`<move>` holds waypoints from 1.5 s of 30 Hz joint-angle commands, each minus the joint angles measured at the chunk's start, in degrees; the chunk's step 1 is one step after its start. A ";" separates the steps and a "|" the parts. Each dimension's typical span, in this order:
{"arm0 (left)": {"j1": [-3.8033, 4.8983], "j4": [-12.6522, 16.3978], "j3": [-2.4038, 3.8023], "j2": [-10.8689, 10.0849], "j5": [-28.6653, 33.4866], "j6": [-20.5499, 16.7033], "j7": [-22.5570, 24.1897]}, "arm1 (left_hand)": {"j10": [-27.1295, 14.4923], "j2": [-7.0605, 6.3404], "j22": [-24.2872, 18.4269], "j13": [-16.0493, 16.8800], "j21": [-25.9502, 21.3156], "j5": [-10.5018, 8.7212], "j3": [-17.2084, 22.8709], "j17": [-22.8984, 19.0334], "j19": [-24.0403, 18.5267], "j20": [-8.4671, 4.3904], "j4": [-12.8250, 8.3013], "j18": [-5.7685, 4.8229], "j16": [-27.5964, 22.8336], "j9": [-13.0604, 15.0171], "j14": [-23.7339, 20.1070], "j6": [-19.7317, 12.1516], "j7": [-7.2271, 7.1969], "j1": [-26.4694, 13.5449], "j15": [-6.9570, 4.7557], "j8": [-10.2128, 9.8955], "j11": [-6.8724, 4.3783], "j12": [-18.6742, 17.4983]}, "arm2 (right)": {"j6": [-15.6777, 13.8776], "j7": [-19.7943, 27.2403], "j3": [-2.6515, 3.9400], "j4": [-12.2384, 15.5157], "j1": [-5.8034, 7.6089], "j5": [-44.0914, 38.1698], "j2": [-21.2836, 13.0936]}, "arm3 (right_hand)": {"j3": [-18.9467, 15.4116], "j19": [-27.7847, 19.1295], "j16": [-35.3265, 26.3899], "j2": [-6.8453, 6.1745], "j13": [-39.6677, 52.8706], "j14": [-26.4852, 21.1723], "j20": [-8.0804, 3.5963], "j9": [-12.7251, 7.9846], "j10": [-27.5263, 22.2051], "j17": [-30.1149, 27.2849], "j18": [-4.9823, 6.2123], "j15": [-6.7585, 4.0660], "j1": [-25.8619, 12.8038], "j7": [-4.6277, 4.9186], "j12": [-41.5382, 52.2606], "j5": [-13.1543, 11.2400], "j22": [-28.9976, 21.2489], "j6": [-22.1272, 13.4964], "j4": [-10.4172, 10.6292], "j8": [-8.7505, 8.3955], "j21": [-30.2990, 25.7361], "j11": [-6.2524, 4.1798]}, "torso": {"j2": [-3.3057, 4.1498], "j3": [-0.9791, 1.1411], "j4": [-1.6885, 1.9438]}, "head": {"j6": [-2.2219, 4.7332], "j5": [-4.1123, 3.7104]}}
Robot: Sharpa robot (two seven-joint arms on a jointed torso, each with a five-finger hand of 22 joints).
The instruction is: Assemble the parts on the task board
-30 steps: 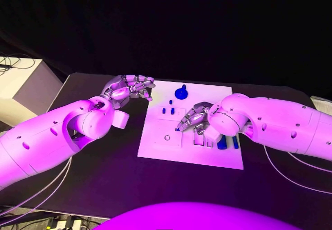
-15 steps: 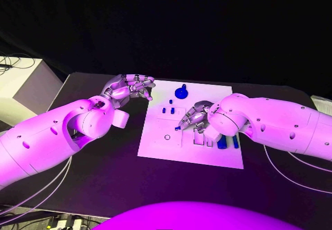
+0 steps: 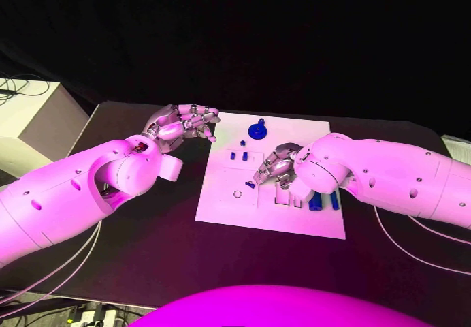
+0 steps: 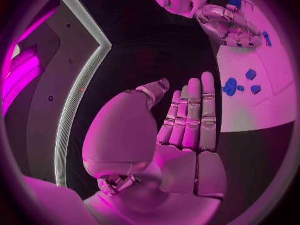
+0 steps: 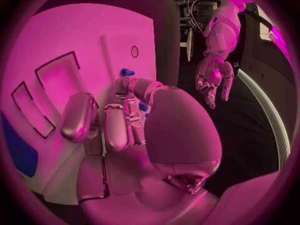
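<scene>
A white task board [image 3: 226, 211] lies flat mid-counter. Small blue parts [image 3: 239, 156] stand toward its far edge; a round blue part [image 3: 257, 131] sits beyond them.

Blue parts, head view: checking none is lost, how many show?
7: round disc at far edge, three small pegs nearer, one peg at right hand's fingers, two bars by its arm; hand may hide more.

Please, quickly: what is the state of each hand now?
Left hand: open, holding nothing.
Right hand: pinching a small blue part over the task board.
</scene>
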 commanded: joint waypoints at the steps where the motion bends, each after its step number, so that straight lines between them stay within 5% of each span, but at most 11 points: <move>1: -0.01 0.14 0.03 0.00 0.11 1.09 0.22 | -0.39 0.16 -0.05 -0.05 -0.14 -0.05 -0.27 0.09 0.33 -0.08 -0.14 0.76 -0.34 -0.05 -0.06 -0.22 0.55 0.47 0.15 0.13 -0.06 0.38 | 0.28 -0.26 -0.01 0.25 -0.05 -0.60 -0.02 | -0.01 3.67 -0.35 0.53 0.11 1.38 -0.54 0.08 0.71 -0.05 -0.01 -0.16 -0.16 0.07 -0.18 -0.28 -0.08 -0.34 -0.21 -0.10 -0.19 -0.23 | -0.02 0.04 0.02 | 0.02 -0.03; 14: -0.01 0.10 0.02 -0.09 0.07 1.22 0.07 | -0.44 0.14 -0.10 -0.07 -0.20 -0.06 -0.32 0.10 0.35 -0.08 -0.12 0.75 -0.36 -0.06 -0.08 -0.27 0.56 0.49 0.16 0.17 -0.05 0.42 | -1.02 0.87 -0.03 1.17 -0.17 -3.08 -0.93 | -0.03 3.66 -0.35 0.54 0.15 1.39 -0.54 0.18 0.72 -0.05 0.01 -0.15 -0.22 0.08 -0.26 -0.31 -0.13 -0.40 -0.36 -0.07 -0.31 -0.22 | 0.01 0.09 -0.04 | 0.11 -0.07; 20: -0.01 0.08 0.02 -0.12 0.07 1.21 0.08 | -0.44 0.14 -0.10 -0.07 -0.20 -0.06 -0.32 0.10 0.35 -0.08 -0.12 0.75 -0.36 -0.06 -0.08 -0.27 0.56 0.49 0.16 0.17 -0.05 0.42 | -2.67 9.70 -0.03 4.73 -0.70 -11.33 -2.56 | -2.25 3.68 0.00 -0.10 0.59 1.56 -0.36 0.54 0.20 0.26 -0.09 0.20 -1.49 0.69 -0.93 2.71 0.11 -2.33 -0.87 -0.90 -0.06 0.23 | 0.01 0.10 -0.05 | 0.18 -0.03; 31: -0.02 0.07 0.02 -0.33 -0.05 1.16 0.19 | -0.56 0.08 -0.16 -0.10 -0.27 -0.06 -0.38 0.10 0.36 -0.07 -0.11 0.75 -0.40 -0.08 -0.11 -0.39 0.57 0.55 0.17 0.21 -0.03 0.44 | -9.12 27.36 -0.71 10.68 -1.74 -37.04 -6.25 | -3.60 3.80 0.93 -2.20 1.74 1.77 -0.28 -0.57 1.14 1.38 -0.37 0.20 -1.27 0.86 -0.17 1.03 1.30 -5.66 -1.76 -4.01 1.87 0.14 | -0.03 0.08 -0.12 | 0.38 0.00; 45: -0.16 -0.14 0.01 -0.19 -0.19 1.21 0.26 | -0.58 0.07 -0.18 -0.10 -0.29 -0.06 -0.39 0.11 0.37 -0.07 -0.12 0.75 -0.40 -0.08 -0.11 -0.41 0.57 0.59 0.17 0.23 -0.02 0.45 | -12.50 27.46 -1.91 11.83 -4.10 -56.19 -4.93 | -3.76 3.50 1.21 -3.45 1.93 1.72 0.07 -1.34 -0.98 1.61 -0.37 0.62 -1.55 0.96 -0.94 -0.63 1.24 -6.24 -1.13 -5.50 1.40 0.59 | 0.01 0.07 0.00 | 0.66 -0.04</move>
